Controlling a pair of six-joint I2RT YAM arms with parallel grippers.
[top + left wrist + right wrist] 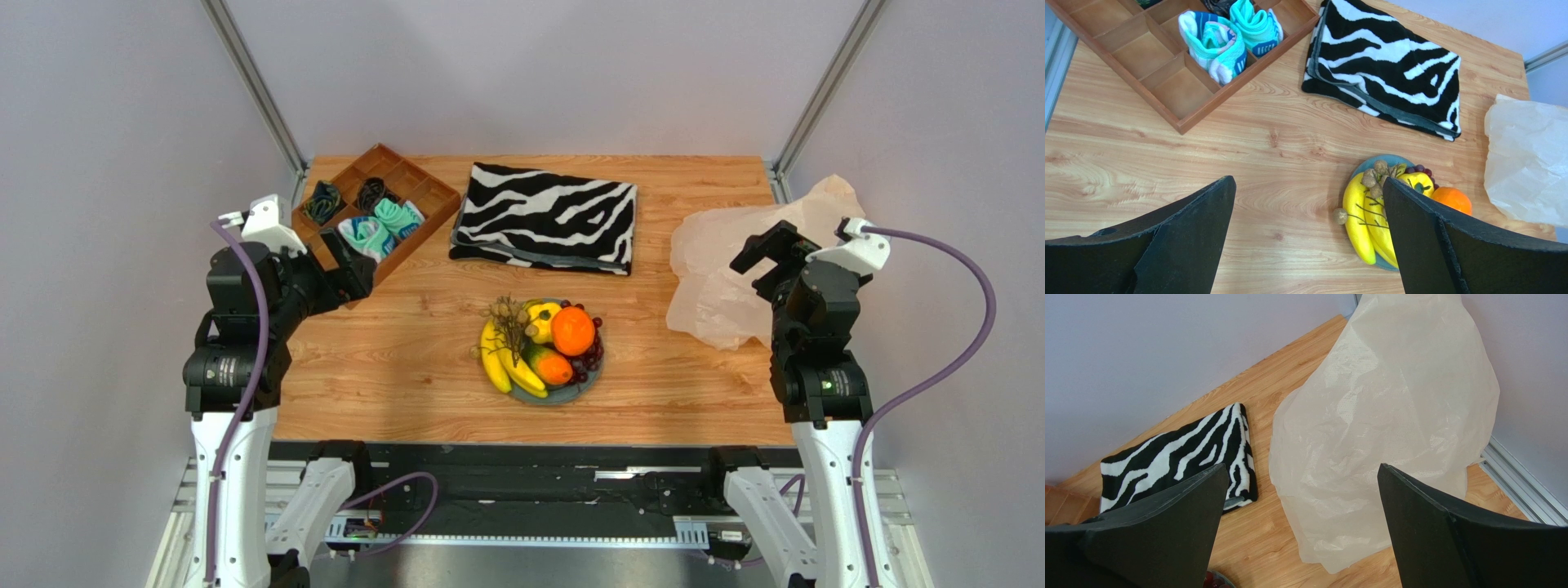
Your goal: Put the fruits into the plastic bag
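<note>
A grey plate [568, 395] at the table's middle front holds the fruits: yellow bananas [503, 361], a round orange [573, 330], a small yellow fruit [541, 321], an orange-green fruit [552, 366] and dark grapes [590, 355]. The whitish plastic bag [724, 263] lies crumpled at the right. My left gripper [350, 272] is open and empty, raised left of the plate; its wrist view shows the bananas [1358, 220] by its right finger. My right gripper [767, 257] is open and empty above the bag [1389, 435].
A zebra-striped cloth [546, 214] lies folded at the back middle. A wooden compartment tray [429, 184] with rolled socks [378, 228] stands at the back left, next to my left gripper. Metal frame posts rise at both back corners.
</note>
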